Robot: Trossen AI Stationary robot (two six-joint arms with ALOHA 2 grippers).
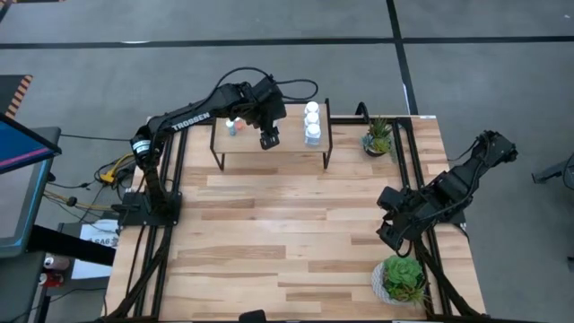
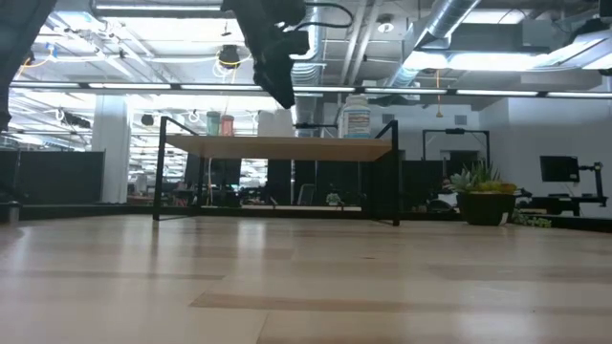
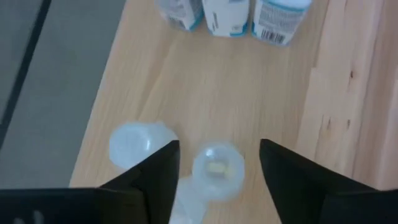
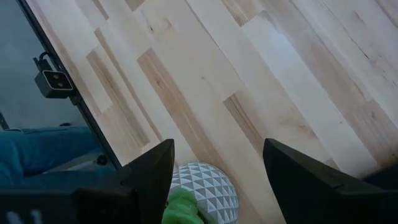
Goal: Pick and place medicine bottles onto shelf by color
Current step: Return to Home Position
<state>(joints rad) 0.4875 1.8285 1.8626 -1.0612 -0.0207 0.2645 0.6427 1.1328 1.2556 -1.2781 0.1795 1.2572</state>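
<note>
**Left gripper (image 1: 270,137) hovering over shelf (image 1: 294,140), jaws spread wide & empty, sorting looking all but done.**
White medicine bottles (image 1: 311,122) are standing in a row at shelf's right end, small coloured bottles (image 1: 231,126) twd its left end. Pale translucent bottles (image 3: 216,167) are sitting nr its middle, right under the gripper, clear of its fingers (image 3: 155,174). No bottle is showing on the table (image 1: 296,233), so placing appears complete; prob. only parking the arm is left. Right gripper (image 4: 217,152), also wide open & empty, is waiting nr table's right edge by a potted plant (image 1: 401,278).
</note>
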